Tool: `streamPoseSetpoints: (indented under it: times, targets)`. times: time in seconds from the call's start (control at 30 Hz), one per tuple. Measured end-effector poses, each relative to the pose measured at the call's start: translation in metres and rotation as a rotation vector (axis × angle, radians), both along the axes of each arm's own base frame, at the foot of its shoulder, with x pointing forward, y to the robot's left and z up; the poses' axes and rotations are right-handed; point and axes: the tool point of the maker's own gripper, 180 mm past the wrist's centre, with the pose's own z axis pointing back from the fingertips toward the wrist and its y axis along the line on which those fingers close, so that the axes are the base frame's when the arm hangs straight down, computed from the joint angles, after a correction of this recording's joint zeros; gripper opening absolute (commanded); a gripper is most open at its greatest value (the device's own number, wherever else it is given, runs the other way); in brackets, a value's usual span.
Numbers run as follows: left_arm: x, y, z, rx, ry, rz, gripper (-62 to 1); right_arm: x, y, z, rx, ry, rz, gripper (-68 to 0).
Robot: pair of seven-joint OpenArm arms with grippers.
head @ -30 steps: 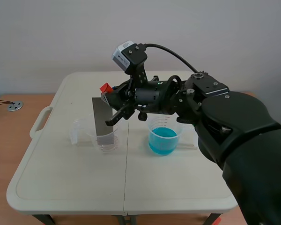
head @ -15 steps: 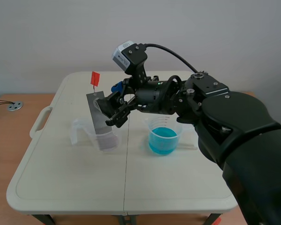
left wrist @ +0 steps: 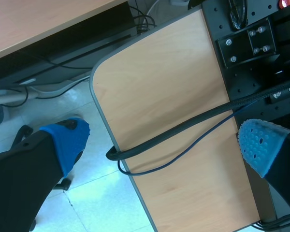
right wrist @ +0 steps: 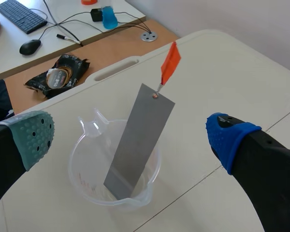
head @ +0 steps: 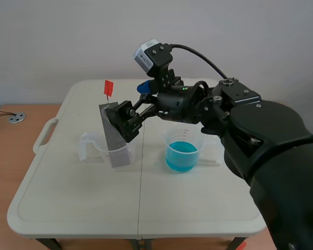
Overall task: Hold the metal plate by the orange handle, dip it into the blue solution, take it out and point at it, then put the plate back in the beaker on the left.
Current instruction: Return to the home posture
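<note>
Metal plate (right wrist: 140, 137) aslant in the left beaker (right wrist: 87, 183), right jaws wide apart.

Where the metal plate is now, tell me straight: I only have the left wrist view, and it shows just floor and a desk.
Observer: The metal plate stands tilted in the clear beaker, with its lower end at the bottom.
Operator: Give me the right hand's state.
Observer: The right hand is open, with one finger on each side of the plate and neither touching it.
Operator: Now report the orange handle.
Observer: The orange handle sticks up free at the plate's top end, with nothing holding it.
</note>
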Motion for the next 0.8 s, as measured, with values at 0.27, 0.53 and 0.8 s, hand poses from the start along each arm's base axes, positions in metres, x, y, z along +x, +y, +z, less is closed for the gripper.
streamPoseSetpoints:
  times: [0.27,0.53,0.8]
  targets:
    - [0.02,0.004,0.003,0.007,-0.055,0.011,1.4,0.011,-0.024,0.003,-0.017,-0.025,-0.062,-1.2]
    - [0.156,0.038,0.091,0.107,-0.483,-0.008,1.4,0.007,-0.059,0.01,-0.065,-0.093,-0.12,-1.2]
    - [0.228,-0.001,0.161,0.035,-0.767,-0.134,1.4,-0.022,-0.087,0.017,-0.091,-0.134,-0.149,-1.2]
